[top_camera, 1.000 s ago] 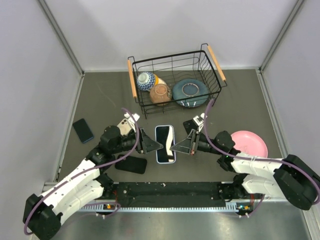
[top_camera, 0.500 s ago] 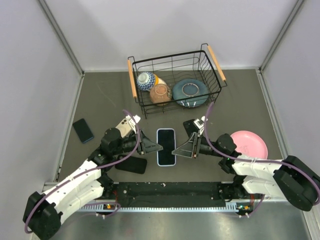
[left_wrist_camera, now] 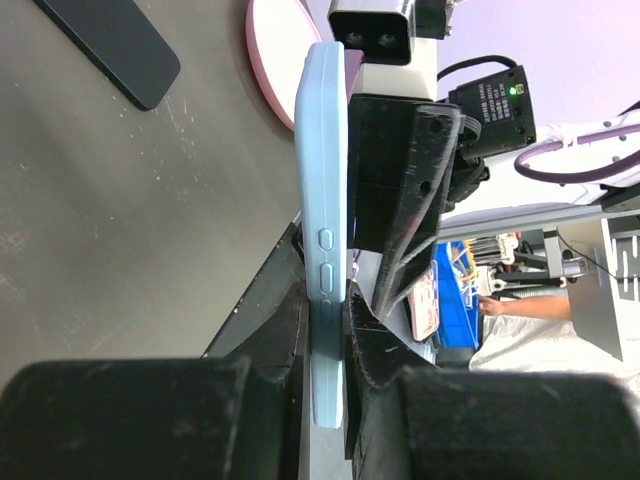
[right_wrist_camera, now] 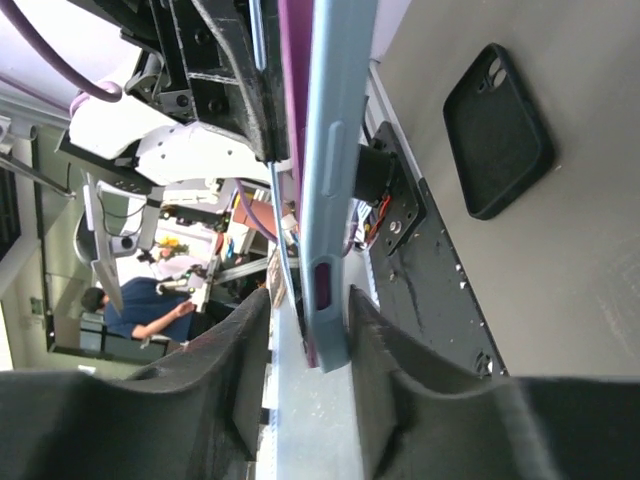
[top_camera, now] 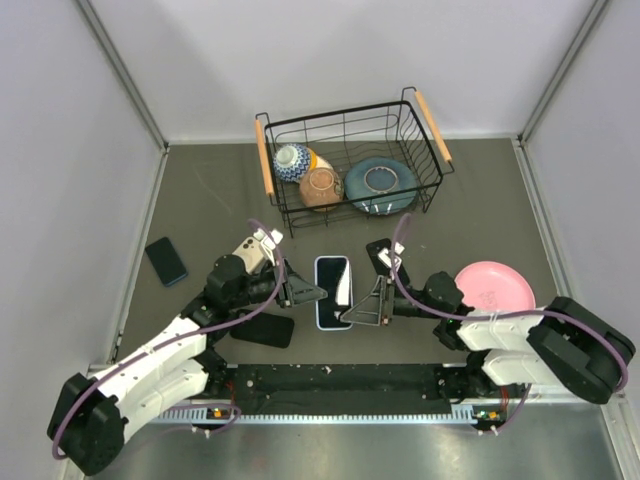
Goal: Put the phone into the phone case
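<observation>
A purple phone (top_camera: 333, 290) sits in a light-blue phone case (top_camera: 322, 322) and is held off the table in the middle, between both arms. My left gripper (top_camera: 315, 293) is shut on the case's left edge. In the left wrist view the case (left_wrist_camera: 322, 150) is pinched edge-on between the fingers of my left gripper (left_wrist_camera: 328, 320). My right gripper (top_camera: 356, 314) straddles the near right corner. In the right wrist view the case (right_wrist_camera: 335, 120) and the purple phone (right_wrist_camera: 295, 90) stand between the spread fingers of my right gripper (right_wrist_camera: 308, 310), with a gap on one side.
A black phone case (top_camera: 262, 330) lies under my left arm and also shows in the right wrist view (right_wrist_camera: 500, 130). A dark blue phone (top_camera: 166, 261) lies at the left. A pink plate (top_camera: 495, 287) is on the right. A wire basket (top_camera: 430, 125) with bowls stands behind.
My right gripper has slid along the phone's right edge toward its near corner. The phone has tilted slightly. My left gripper has closed on the case.
</observation>
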